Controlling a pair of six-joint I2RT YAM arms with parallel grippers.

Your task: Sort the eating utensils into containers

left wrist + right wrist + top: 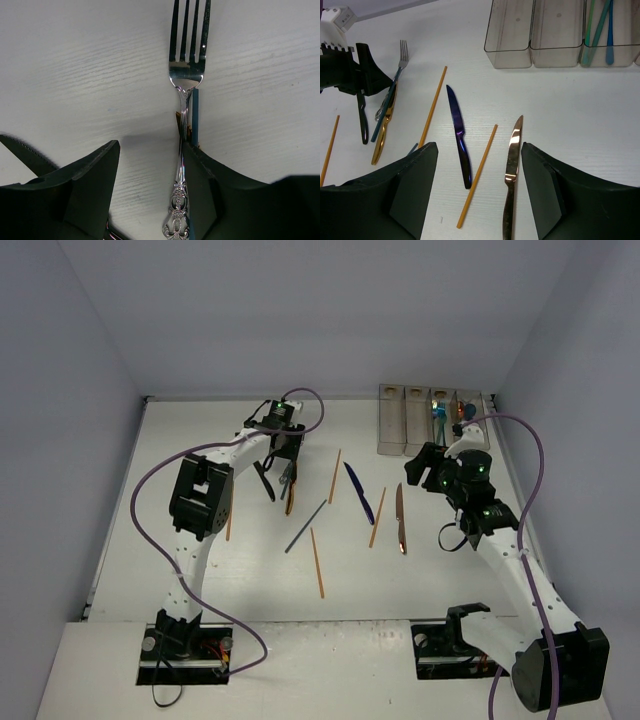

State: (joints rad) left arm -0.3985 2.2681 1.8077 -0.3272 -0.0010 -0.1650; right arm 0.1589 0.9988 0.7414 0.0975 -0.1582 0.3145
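Presently, left claw (150, 150): jaws wide, empty, over silver fork (187, 65) on worktop (75, 75).
Right claw (479, 147): spread open, empty, above copper knife (512, 160); containers (507, 47) beyond.
Risk: teal handle (195, 115) touches fork; closing may pinch both.

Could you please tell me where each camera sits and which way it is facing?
Top external: fixed above and behind the arm bases, looking down on the white table; both arms show whole, with left gripper and right gripper.
Left wrist: looks straight down on the ornate silver fork; its open black fingers frame the bottom.
Right wrist: looks down and ahead over the copper knife toward the clear plastic bins; its open fingers below.
Shared: both wrist views show the fork.
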